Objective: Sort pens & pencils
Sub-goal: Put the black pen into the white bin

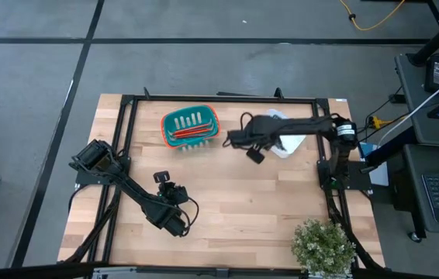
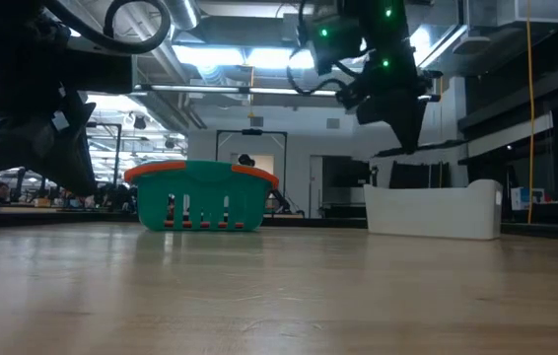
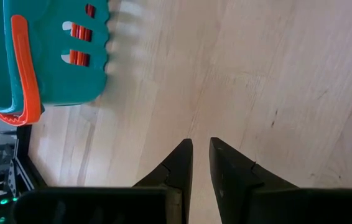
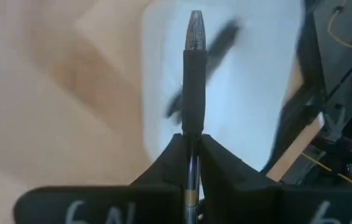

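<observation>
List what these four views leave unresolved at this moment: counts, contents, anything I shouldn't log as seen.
- Pencils in the teal basket: too small in the high view to count; low and left wrist views show only red slivers through wall slots.
- White bin: the right arm covers it from above; its wall hides the contents in the low view; the right wrist view blurs the dark pens inside.
- Pen in the right gripper: back end hidden between the fingers.

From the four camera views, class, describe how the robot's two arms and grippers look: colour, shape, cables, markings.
Both arms are dark, jointed links trailing black cables. The left gripper has two black wedge-shaped fingers tapering to points. The right gripper has matching black fingers, with white handwritten marks on its body. Green lights glow on the right arm.
</observation>
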You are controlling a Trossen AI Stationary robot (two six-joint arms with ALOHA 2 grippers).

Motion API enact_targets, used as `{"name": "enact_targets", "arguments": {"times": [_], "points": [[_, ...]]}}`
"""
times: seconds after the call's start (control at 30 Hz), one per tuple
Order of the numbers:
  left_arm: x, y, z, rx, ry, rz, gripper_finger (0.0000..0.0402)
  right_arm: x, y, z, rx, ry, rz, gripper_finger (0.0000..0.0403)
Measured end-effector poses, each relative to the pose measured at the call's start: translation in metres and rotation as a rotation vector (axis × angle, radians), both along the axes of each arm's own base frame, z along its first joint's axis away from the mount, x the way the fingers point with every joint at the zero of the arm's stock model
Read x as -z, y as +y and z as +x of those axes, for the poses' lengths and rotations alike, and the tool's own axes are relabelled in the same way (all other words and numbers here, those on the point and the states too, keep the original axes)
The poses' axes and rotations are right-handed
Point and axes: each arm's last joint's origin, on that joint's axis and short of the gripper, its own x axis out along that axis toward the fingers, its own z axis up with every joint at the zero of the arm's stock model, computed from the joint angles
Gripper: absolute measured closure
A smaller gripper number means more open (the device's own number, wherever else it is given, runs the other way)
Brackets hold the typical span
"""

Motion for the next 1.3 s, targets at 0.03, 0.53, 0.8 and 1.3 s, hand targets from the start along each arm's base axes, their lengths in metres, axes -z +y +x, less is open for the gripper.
{"name": "enact_targets", "arguments": {"times": [0.03, 0.53, 0.8, 1.3], "points": [[0.000, 0.000, 0.000, 0.000, 0.000, 0.000, 0.0352, 0.000, -0.007, -0.002, 0.007, 0.002, -0.005, 0.0374], [0.000, -0.007, -0.004, 0.022, -0.006, -0.004, 0.0352, 0.048, -0.075, -0.031, 0.057, 0.069, 0.064, 0.0374], [0.000, -0.006, -0.003, 0.017, -0.007, -0.005, 0.0352, 0.053, -0.083, -0.030, 0.050, 0.016, 0.092, 0.0372], [0.000, -0.007, -0.004, 0.019, -0.006, -0.008, 0.0352, 0.054, -0.085, -0.028, 0.053, -0.037, 0.135, 0.0347]]}}
